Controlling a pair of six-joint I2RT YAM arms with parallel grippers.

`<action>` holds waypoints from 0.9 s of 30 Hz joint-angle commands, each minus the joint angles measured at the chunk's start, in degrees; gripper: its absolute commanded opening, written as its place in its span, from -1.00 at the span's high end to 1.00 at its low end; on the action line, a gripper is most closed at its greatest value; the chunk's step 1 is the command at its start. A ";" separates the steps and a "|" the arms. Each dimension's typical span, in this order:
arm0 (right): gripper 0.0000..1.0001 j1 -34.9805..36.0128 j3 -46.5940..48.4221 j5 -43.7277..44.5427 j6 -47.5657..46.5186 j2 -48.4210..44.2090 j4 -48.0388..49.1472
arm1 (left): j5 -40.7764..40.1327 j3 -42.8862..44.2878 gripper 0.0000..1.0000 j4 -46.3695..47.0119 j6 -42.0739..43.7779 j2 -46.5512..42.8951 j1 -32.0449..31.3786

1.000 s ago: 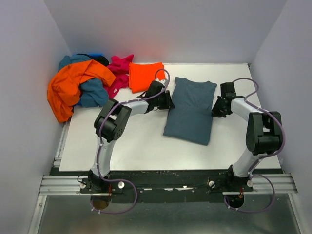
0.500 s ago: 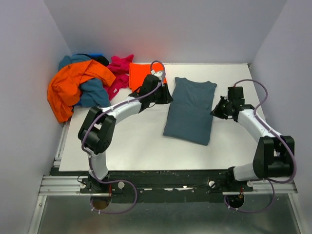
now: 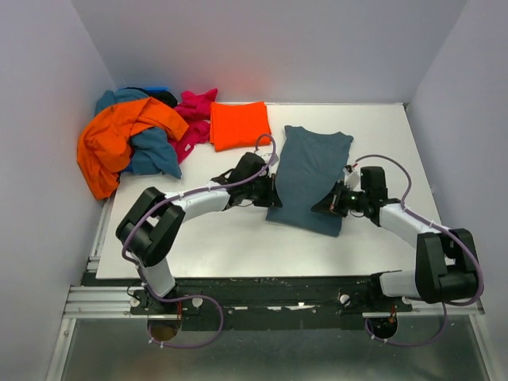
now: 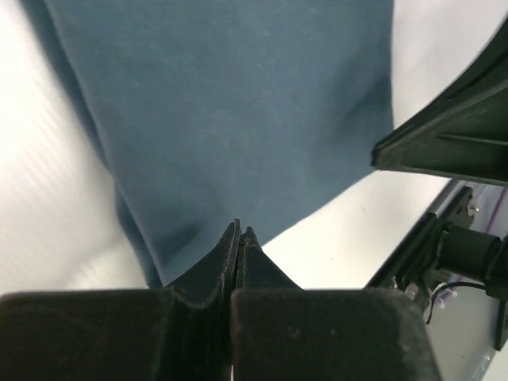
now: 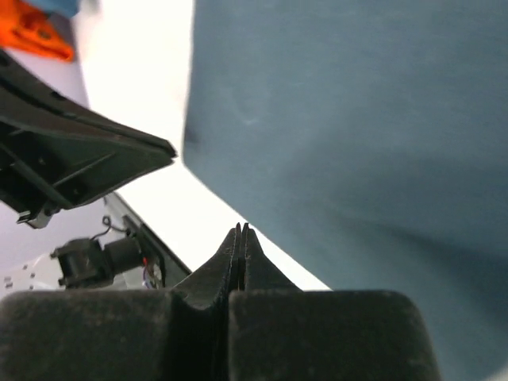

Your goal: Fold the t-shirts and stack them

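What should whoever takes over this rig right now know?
Left gripper: shut, tips at the near-left hem of the slate shirt; a pinch can't be confirmed.
Right gripper: shut, by its near-right corner.
Slate shirt lies flat on the table, sleeves tucked in. Orange-red shirt sits folded at the far edge.
Left to do: finish folding the slate shirt, stack it, then the heap of unfolded shirts far left.

We are listing: a white table (image 3: 222, 238) lying under even light; pale lavender-grey walls (image 3: 270, 48) closing it in on three sides; an aluminium rail (image 3: 103, 300) running along its near edge; grey floor (image 3: 270, 359) showing below
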 commanded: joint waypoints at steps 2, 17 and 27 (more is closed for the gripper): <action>0.99 4.12 -2.36 -10.93 6.62 6.09 18.97 | 4.14 -1.78 1.00 3.19 -1.37 -2.30 -0.59; 0.99 4.30 -1.14 -10.94 6.98 25.36 25.41 | 1.86 -4.07 1.00 3.37 -1.10 7.37 1.08; 0.99 4.22 -1.91 -8.48 2.76 8.32 12.40 | -2.54 -3.89 0.92 -2.44 1.01 -4.66 -0.15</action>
